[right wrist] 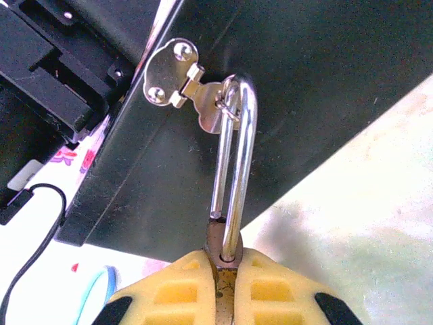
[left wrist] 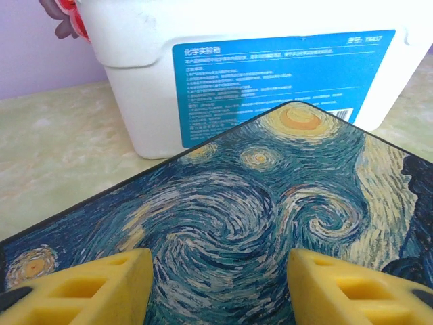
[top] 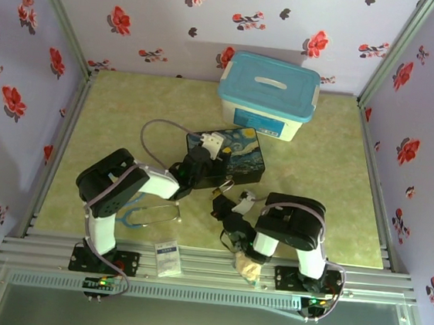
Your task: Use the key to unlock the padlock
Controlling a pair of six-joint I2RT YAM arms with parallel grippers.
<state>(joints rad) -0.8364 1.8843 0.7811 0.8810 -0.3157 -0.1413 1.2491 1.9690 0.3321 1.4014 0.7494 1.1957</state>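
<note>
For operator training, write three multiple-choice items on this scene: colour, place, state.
1. The lid of the storage box is: A red; B light blue; C black.
2. The padlock hangs from: A the box's lid; B a wall hook; C the clasp of the painted tin.
3. The right gripper is: A shut on the padlock; B wide open; C shut on nothing.
B, the lid looks pale blue from above; C, the shackle passes through the clasp's ring; A, its fingers squeeze the lock's body.

Pale green marbled tabletop [top: 324,181]. On it: white storage box [top: 267,94] with blue lid far side, Starry Night tin [top: 237,157] centre, stethoscope [top: 153,216] near-left.
</note>
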